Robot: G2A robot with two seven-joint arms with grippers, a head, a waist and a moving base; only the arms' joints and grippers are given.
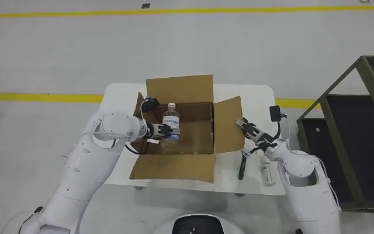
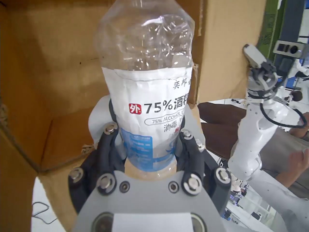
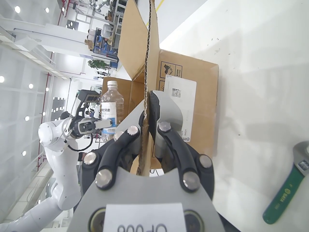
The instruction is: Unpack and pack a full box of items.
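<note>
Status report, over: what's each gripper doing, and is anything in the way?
Left gripper shut on alcohol bottle, on its side over open cardboard box. Right gripper shut on side flap. Green-handled wrench lies on table outside box; nothing blocking.

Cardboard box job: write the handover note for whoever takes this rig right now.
Left gripper: fingers shut on the clear plastic bottle with a white-and-blue label, on its side within the opening of the brown cardboard box.
Right gripper: fingers shut on the box's side flap nearest it.
Done: green-handled wrench lies out on the white table beside the box.
Left: cannot tell whether the bottle is going in or coming out; check before continuing.
</note>
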